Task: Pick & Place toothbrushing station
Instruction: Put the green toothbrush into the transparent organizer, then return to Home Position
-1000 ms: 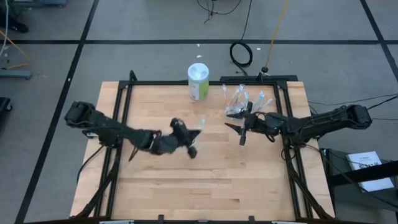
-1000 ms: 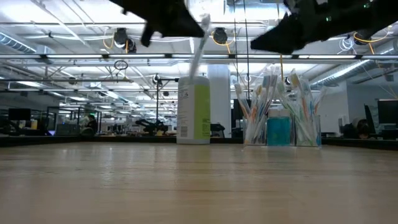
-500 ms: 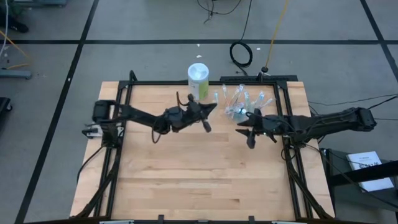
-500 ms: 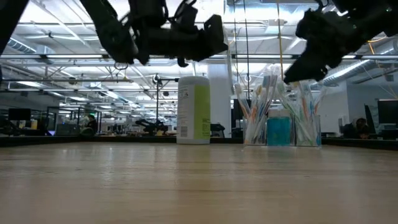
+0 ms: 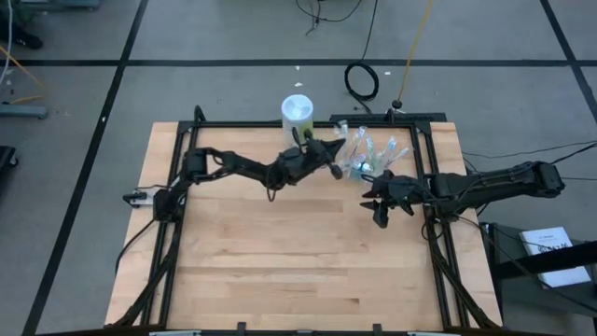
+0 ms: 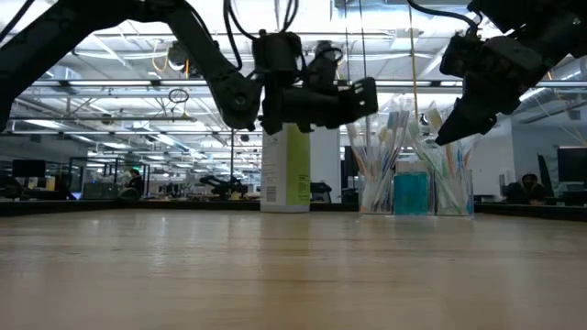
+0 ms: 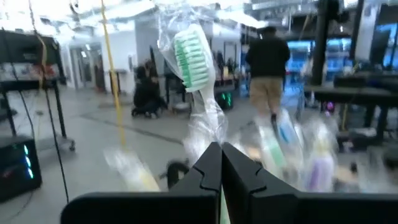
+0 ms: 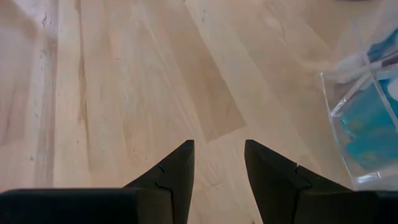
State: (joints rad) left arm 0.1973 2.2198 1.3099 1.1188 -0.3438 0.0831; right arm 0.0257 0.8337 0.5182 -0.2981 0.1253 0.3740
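Behind the left gripper (image 7: 221, 163), clamped on a wrapped toothbrush (image 7: 194, 59), the cup's (image 8: 367, 134) bristles blur. Right gripper (image 8: 219, 163) hangs parted over the bench (image 8: 124, 81).

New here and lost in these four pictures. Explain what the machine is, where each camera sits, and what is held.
Two dark robot arms work over a wooden table. One camera looks straight down, one sits at table height, and one rides on each wrist. At the table's far edge stand a white-and-green canister and a clear cup of toothbrushes and a squat teal container. The left claw, shut, grips a wrapped green-bristled toothbrush in the air near that cup. The right claw hangs open and empty above the wood beside the cup.
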